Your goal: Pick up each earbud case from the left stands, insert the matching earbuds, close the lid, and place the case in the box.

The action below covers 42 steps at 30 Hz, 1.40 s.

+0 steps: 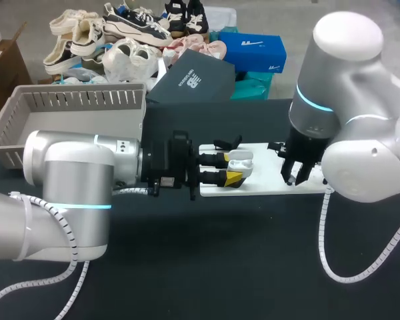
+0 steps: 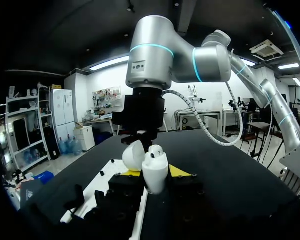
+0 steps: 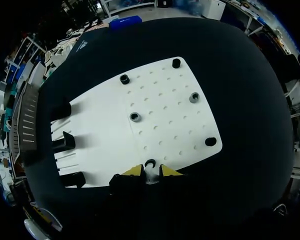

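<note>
A white earbud case (image 2: 155,175) with its lid (image 2: 133,156) open stands upright between the yellow tips of my left gripper (image 2: 156,174), which is shut on it. In the head view the case (image 1: 241,161) is held over the left part of the white board (image 1: 267,185) by that left gripper (image 1: 231,169). My right gripper (image 1: 295,176) points down at the board's right part. Its yellow tips (image 3: 150,172) press on a small white earbud (image 3: 150,175) beside a black holder ring (image 3: 150,163).
Several black holders (image 3: 135,116) dot the white board (image 3: 165,105), with black stands (image 3: 64,142) at its far end. A grey slatted basket (image 1: 73,100) sits at the back left, and a dark box (image 1: 190,80) leans behind the board.
</note>
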Motion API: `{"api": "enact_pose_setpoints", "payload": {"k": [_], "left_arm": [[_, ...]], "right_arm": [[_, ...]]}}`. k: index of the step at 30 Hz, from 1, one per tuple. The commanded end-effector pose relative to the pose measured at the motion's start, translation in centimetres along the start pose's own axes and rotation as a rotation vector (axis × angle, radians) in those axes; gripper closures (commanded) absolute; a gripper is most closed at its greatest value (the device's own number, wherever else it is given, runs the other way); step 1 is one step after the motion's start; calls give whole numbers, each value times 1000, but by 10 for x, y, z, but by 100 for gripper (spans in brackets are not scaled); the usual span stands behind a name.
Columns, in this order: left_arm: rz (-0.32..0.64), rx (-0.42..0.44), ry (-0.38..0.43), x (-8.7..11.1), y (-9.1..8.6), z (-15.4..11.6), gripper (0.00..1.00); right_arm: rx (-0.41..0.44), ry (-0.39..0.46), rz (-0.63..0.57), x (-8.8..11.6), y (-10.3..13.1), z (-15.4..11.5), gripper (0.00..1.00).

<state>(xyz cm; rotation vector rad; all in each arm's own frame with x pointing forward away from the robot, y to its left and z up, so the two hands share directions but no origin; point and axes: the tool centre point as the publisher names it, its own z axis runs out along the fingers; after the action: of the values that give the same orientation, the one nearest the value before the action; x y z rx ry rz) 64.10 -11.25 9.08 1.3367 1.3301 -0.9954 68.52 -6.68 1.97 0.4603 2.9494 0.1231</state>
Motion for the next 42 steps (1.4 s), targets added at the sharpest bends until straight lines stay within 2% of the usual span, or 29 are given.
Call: {"api": "enact_pose_setpoints", "payload": {"k": [1,13,19,22,28,34,42], "left_arm": [[2,-7,-2,0,-2,0,100],[2,-7,-2,0,-2,0,100],[2,-7,-2,0,-2,0,100],[2,-7,-2,0,-2,0,100],[2,-7,-2,0,-2,0,100],[2,-7,-2,0,-2,0,100],[2,-7,-2,0,-2,0,100]], "right_arm": [[-1,4,-1,-2,0,0,100],[-17,-4,-8,3,-4,-13,100],[-20,-32,-8,9,-11,-29,100],[-5,-73,-10,13,-14,-41,100],[88,-191,17,21,-22,-81,100],[107,-295,6,35,-17,-126,100],[103,-322,-64,63,6,-165,100]]}}
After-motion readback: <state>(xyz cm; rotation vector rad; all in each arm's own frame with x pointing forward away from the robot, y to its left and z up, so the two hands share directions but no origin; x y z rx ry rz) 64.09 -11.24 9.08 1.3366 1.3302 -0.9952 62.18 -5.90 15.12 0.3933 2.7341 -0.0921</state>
